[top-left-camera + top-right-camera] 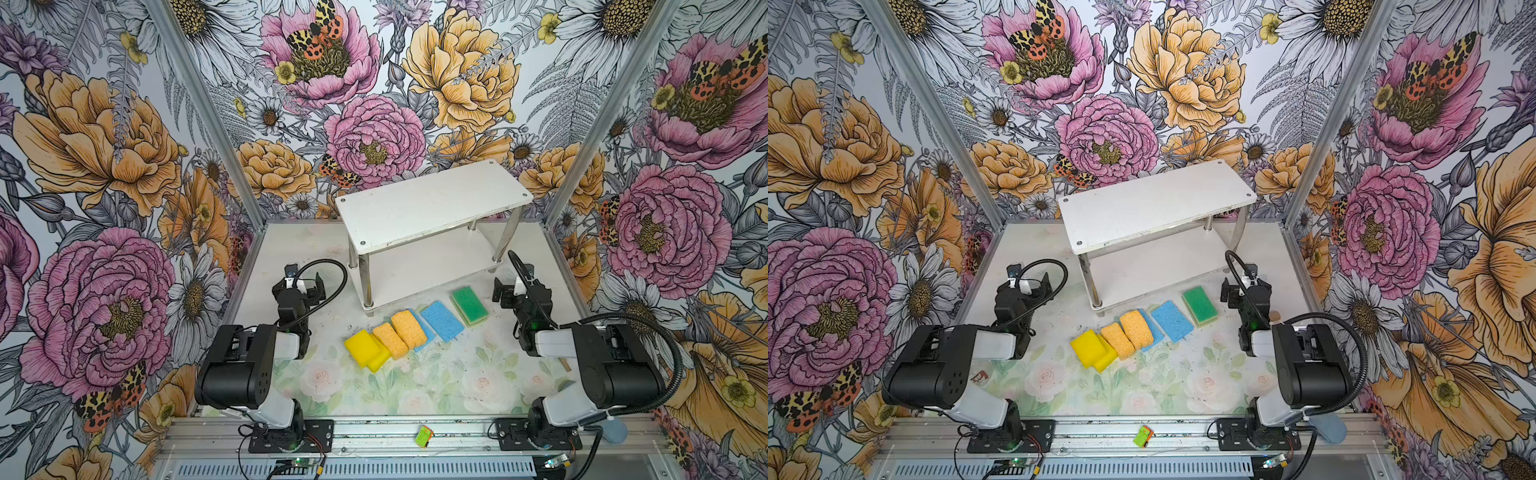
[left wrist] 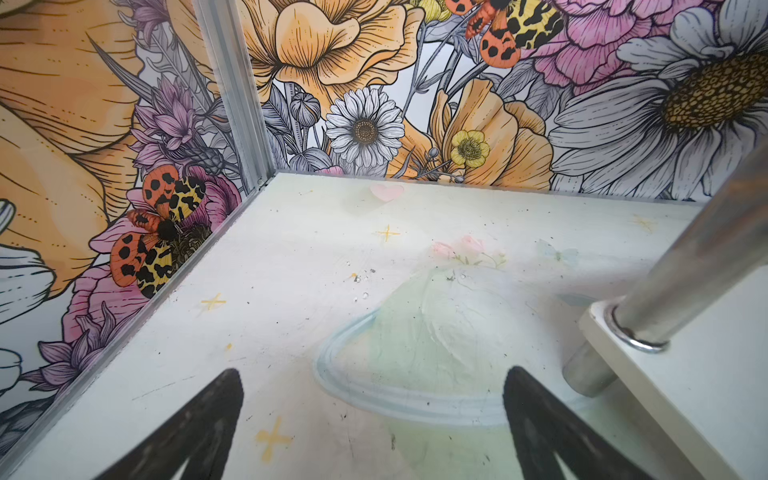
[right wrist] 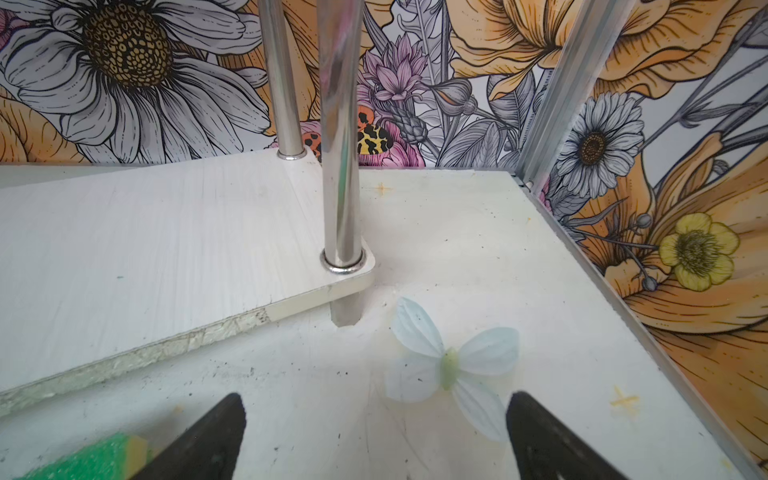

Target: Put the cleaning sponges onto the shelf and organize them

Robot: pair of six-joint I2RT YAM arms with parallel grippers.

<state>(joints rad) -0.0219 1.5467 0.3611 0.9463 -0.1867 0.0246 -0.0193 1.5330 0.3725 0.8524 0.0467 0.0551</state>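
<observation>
The cleaning sponges lie in a slanted row on the table in front of the shelf (image 1: pixel 432 203) in both top views. From left to right they are two bright yellow sponges (image 1: pixel 361 347), two porous orange-yellow sponges (image 1: pixel 409 328), two light blue sponges (image 1: pixel 442 320) and a green-topped stack (image 1: pixel 469 305). Both boards of the shelf (image 1: pixel 1154 203) are bare. My left gripper (image 1: pixel 305 279) (image 2: pixel 374 374) stands open and holds nothing, left of the shelf's front leg. My right gripper (image 1: pixel 513 286) (image 3: pixel 374 398) is open and holds nothing, just right of the green sponge (image 3: pixel 91 457) and near the lower board (image 3: pixel 145 249).
Flowered walls with metal posts close in the table on three sides. A small green and orange item (image 1: pixel 424 436) lies on the front rail. A wooden piece (image 1: pixel 565 365) shows beside the right arm. A blue object (image 1: pixel 615 430) sits at the front right corner.
</observation>
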